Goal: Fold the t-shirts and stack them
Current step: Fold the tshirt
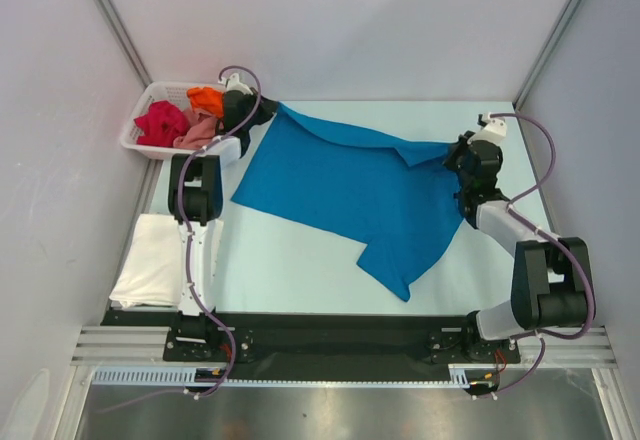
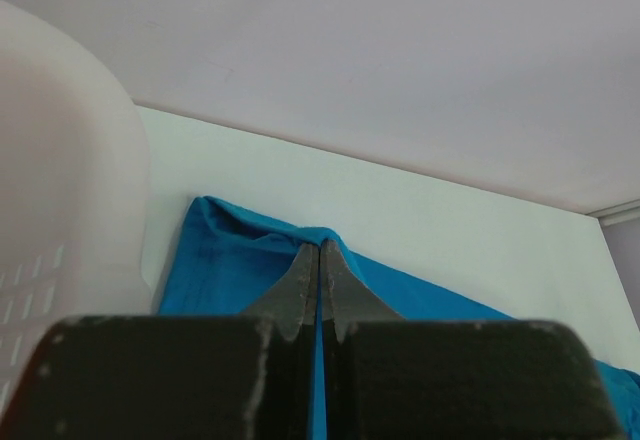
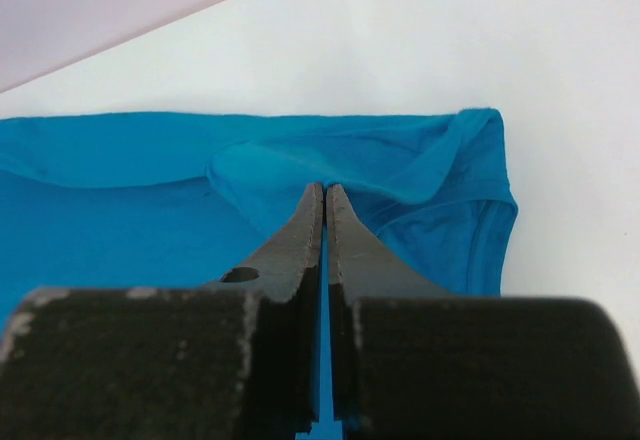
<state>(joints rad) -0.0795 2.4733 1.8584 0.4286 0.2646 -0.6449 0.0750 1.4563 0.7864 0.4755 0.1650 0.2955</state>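
Okay, you've got both claws clamped on the blue t-shirt [image 1: 340, 195], which lies spread across the middle of the table [image 1: 300, 260]. Your left gripper [image 2: 320, 247] has its fingers pressed together on the shirt's far-left corner, just beside the white basket [image 1: 138, 125]. Your right gripper [image 3: 326, 190] is pinched the same way on a bunched fold at the far-right edge. Gripping two far points like this probably lets you tension that edge and drag the cloth flat before folding (one part juts out toward the near side, and there's a rumpled flap by the right claw). The white t-shirt [image 1: 150, 270] lies flat at near left beside the left arm. That's likely the start of the stack, so the blue one would go there. The crimson t-shirt [image 1: 160, 120], orange t-shirt [image 1: 205, 98] and dusty pink t-shirt [image 1: 198, 132] sit crumpled in the basket at far left, not yet folded. My read is that the task is early, with blue in hand and three waiting.
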